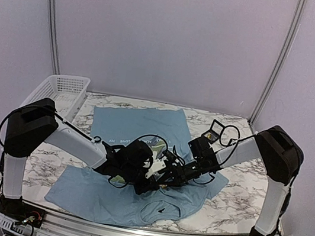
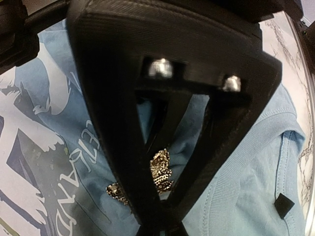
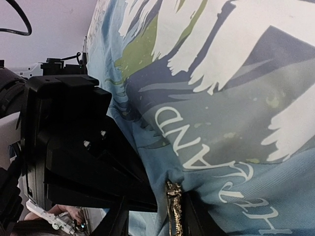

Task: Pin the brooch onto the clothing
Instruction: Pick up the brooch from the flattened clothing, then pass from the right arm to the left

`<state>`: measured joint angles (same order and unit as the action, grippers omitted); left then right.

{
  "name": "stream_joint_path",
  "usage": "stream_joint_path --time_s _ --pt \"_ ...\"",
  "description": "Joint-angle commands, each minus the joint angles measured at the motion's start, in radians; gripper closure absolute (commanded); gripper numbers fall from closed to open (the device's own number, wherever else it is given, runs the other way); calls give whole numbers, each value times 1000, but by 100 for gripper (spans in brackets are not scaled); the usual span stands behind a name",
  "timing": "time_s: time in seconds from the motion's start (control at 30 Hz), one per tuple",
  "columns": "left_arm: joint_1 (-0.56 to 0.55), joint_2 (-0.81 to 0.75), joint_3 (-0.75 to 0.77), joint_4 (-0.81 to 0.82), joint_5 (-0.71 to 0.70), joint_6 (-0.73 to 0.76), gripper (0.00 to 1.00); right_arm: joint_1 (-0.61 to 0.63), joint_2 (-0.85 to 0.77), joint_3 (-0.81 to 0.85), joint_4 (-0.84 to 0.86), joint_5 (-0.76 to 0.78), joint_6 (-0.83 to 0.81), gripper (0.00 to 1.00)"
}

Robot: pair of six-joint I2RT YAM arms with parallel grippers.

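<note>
Left jaws, shut tight, press beside the brooch (image 2: 160,173), seemingly steadying it on the shirt (image 2: 246,162); right jaws stand partly apart around it, likely to fasten it.

The light blue cotton T-shirt (image 1: 138,124) shows white lettering, white brush strokes, yellow-green smears and dark navy patches to one side of the matt black left claw (image 2: 156,221). Behind that claw's fingers glitters the knobbly pale-gold metal brooch (image 2: 160,169). On the claw's other side, a small black square tab (image 2: 281,204) lies on plain blue. The marble tabletop (image 1: 239,209) is white, veined grey, and the plastic mesh basket (image 1: 60,88) is white.
</note>
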<state>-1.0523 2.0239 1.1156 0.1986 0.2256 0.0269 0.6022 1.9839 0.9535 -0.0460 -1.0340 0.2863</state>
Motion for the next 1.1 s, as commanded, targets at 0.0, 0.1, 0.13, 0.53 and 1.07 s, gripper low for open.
stream_joint_path --time_s 0.0,0.1,0.13,0.53,1.07 --pt "2 57 -31 -31 -51 8 95 26 41 5 15 -9 57 65" --pt "2 55 -34 -29 -58 11 95 28 34 4 16 -3 58 77" --pt "3 54 -36 -28 -58 11 95 28 32 4 13 5 56 80" --pt "6 -28 -85 -8 -57 10 91 10 -39 11 -38 81 20 99" --pt "38 -178 -99 10 15 -18 80 -2 -289 13 37 216 -21 99"
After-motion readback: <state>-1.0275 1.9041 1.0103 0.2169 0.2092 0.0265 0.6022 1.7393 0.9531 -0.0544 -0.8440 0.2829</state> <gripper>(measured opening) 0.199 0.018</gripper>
